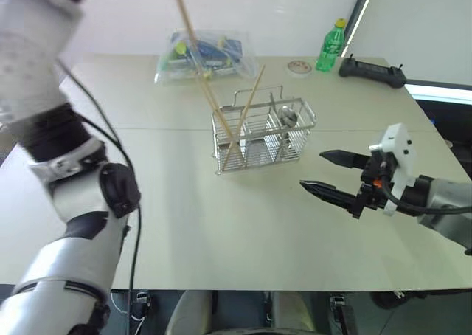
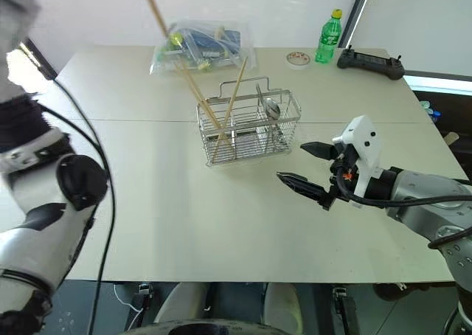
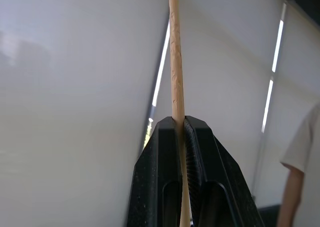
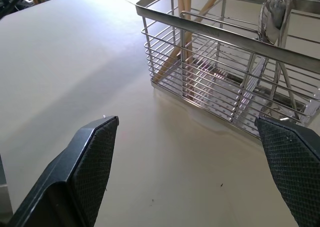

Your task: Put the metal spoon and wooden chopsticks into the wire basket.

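Note:
The wire basket (image 1: 254, 152) stands mid-table, with the metal spoon (image 1: 287, 116) upright in its right compartment. One of the wooden chopsticks (image 1: 251, 99) leans inside the basket's left part. Another chopstick (image 1: 199, 62) runs from the top of the head view down to end in the air above the basket. In the left wrist view my left gripper (image 3: 179, 121) is shut on this stick (image 3: 175, 62), held high. My right gripper (image 1: 312, 170) hovers open just right of the basket, nothing between its fingers; its wrist view shows the basket (image 4: 210, 82) straight ahead.
A clear plastic bag (image 1: 203, 54) with items lies behind the basket. A green bottle (image 1: 331, 46), a small round lid (image 1: 299, 68) and a black controller (image 1: 372, 71) sit at the far right. A person (image 3: 300, 157) stands in the background.

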Available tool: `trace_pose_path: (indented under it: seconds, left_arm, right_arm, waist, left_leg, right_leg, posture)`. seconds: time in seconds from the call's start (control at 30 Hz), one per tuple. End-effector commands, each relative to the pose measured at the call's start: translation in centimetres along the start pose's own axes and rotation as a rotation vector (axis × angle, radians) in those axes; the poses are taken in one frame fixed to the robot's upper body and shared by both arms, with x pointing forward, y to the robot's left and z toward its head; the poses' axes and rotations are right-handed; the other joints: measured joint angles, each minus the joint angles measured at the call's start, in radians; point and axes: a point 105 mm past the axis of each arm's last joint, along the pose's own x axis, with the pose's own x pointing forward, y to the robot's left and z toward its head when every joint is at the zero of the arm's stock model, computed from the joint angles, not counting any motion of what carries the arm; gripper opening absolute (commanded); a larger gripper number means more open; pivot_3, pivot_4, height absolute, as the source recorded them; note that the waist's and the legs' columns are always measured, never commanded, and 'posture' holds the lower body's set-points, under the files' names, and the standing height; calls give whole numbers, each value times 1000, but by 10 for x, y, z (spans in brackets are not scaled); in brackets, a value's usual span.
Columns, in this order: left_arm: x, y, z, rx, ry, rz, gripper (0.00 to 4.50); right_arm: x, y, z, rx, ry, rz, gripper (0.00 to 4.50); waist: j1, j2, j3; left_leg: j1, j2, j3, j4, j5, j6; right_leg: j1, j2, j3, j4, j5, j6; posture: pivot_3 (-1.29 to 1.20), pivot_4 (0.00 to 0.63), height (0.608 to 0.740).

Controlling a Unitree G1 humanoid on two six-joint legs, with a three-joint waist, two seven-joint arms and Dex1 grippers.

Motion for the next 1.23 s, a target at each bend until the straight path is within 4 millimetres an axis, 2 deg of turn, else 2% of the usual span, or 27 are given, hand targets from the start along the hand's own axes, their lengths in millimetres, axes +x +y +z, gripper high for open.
trace_pose_path:
  seconds: [0.03, 0.13, 0.33, 0.37, 0.4, 0.5, 0.63, 0.8, 0.87, 0.93, 1.03, 1.1, 1.23]
  left_arm:
    - [6, -13, -26, 77, 71, -63, 21]
    - [3, -13, -47, 111, 123, -87, 21]
    - [-5, -16, -95, 66, 214, -101, 21]
    - [-6, -16, -99, 57, 220, -99, 738]
    - [-7, -18, -102, 37, 222, -104, 1048]
    - [-11, -22, -107, -18, 223, -112, 2493]
    - [-13, -21, -98, -54, 184, -99, 4451]
    - [-18, -4, -68, -20, 148, -63, 4451]
    - [-32, 4, -47, 49, 207, -125, 4451]
    - [-55, 11, -33, 162, 317, -207, 4451]
    - [-94, 22, -34, 352, 549, -311, 4451]
    - [-114, 25, -37, 400, 669, -353, 4451]
    - [-133, 21, -46, 413, 788, -421, 4451]
  right_arm:
    - [-4, 1, 11, -38, -38, -30, 4500]
    - [-6, 2, 11, -31, -47, -48, 4500]
    - [-10, 2, 10, -11, -61, -98, 4500]
    - [-11, 3, 10, -10, -63, -100, 4500]
    - [-11, 2, 10, -9, -63, -105, 4500]
    - [-12, 0, 10, -8, -62, -118, 4500]
    - [-13, -5, 12, -15, -62, -127, 4500]
    - [-15, -14, 17, -58, -47, -134, 4500]
    - [-22, -25, 27, -92, -49, -142, 4500]
    - [-31, -38, 40, -119, -61, -154, 4500]
    - [-41, -55, 53, -146, -65, -170, 4500]
    - [-45, -64, 55, -159, -57, -182, 4500]
    - [-41, -74, 51, -161, -50, -182, 4500]
  waist:
    - [-6, 0, 0]
    - [-14, 0, 1]
    - [-3, 1, 0]
    - [-1, 1, 0]
    - [1, 0, 1]
    - [0, 0, 1]
    - [-2, 0, 1]
    - [-5, 1, 1]
    - [-11, 2, 2]
    - [-21, 3, 2]
    - [-28, 5, 1]
    - [-22, 5, 1]
    - [-7, 5, 2]
  left_leg:
    - [0, 0, 0, 0, 0, 0]
    - [-1, 1, 2, -1, 0, 0]
    - [-2, 1, 1, -2, 0, 1]
    - [-2, 1, 1, -1, 0, 1]
    - [-2, 1, 1, -1, 0, 1]
    - [-3, 1, 0, 0, 0, 1]
    - [-2, 1, 0, 0, 0, 1]
    - [-1, 1, 0, -1, 0, 1]
    - [-2, 1, 1, -1, 0, 1]
    - [-2, 1, 2, -1, 0, 1]
    - [-1, 2, 2, -4, -1, 1]
    - [-1, 2, 2, -5, -1, 2]
    - [-3, 3, 2, -4, -1, 2]
  right_leg:
    - [0, 0, 0, 0, 0, 0]
    - [-4, 1, 1, 1, 1, -1]
    - [-4, 1, 1, 0, 1, -2]
    - [-4, 0, 1, 0, 1, -2]
    - [-3, 0, 1, 0, 1, -2]
    - [-2, 0, 1, -2, 0, -2]
    - [-2, 0, 1, -1, 0, -2]
    - [-3, 1, 1, 0, 1, -2]
    - [-4, 2, 1, 0, 1, -2]
    - [-5, 3, 1, 1, 0, -2]
    - [-5, 3, 1, 0, -2, -6]
    - [-5, 2, 1, -1, -2, -7]
    - [-5, 0, 1, -3, -2, -7]
  posture:
    - [0, 150, 690]
    - [0, 150, 690]
    - [0, 150, 690]
    - [0, 150, 690]
    - [0, 150, 690]
    - [0, 150, 690]
    - [0, 150, 690]
    - [0, 150, 690]
    - [0, 150, 690]
    - [0, 150, 690]
    - [0, 150, 690]
    - [0, 150, 690]
    - [0, 150, 690]
